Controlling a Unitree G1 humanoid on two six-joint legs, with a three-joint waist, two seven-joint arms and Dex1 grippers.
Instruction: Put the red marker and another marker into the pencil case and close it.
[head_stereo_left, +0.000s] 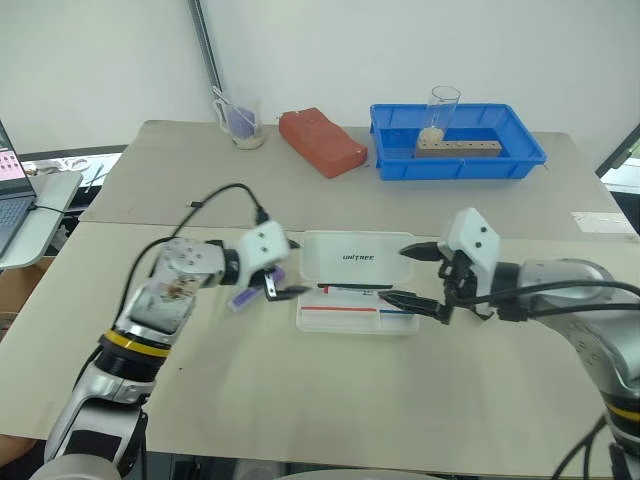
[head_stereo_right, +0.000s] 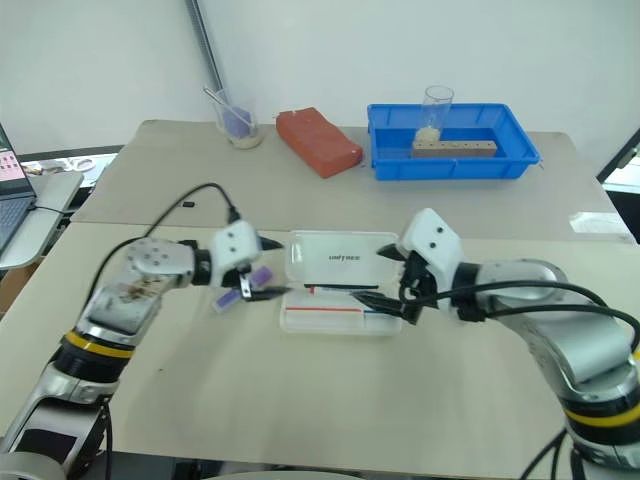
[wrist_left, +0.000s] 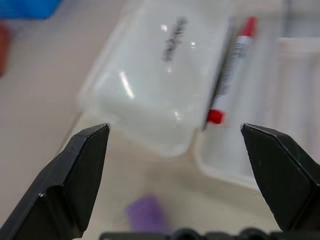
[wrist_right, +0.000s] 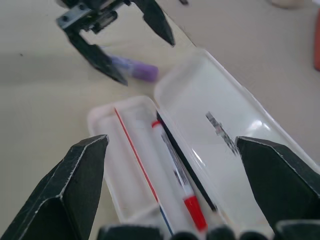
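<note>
Right wrist view shows the red marker (wrist_right: 176, 175) inside the open pencil case (wrist_right: 220, 125), the purple marker (wrist_right: 134, 68) outside beside my left gripper (head_stereo_left: 278, 272). Both my grippers gape wide, empty; a careless left-hand grasp could roll it away, I judge.

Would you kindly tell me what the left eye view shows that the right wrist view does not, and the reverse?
Left eye view alone: the blue tray holding a clear glass, the whole red-brown block, and the open right gripper from outside.

Right wrist view alone: a close look into the tray half of the case, where the red marker lies.

Both: the open pencil case, the purple marker on the table beside it, and the open left gripper over that marker.
</note>
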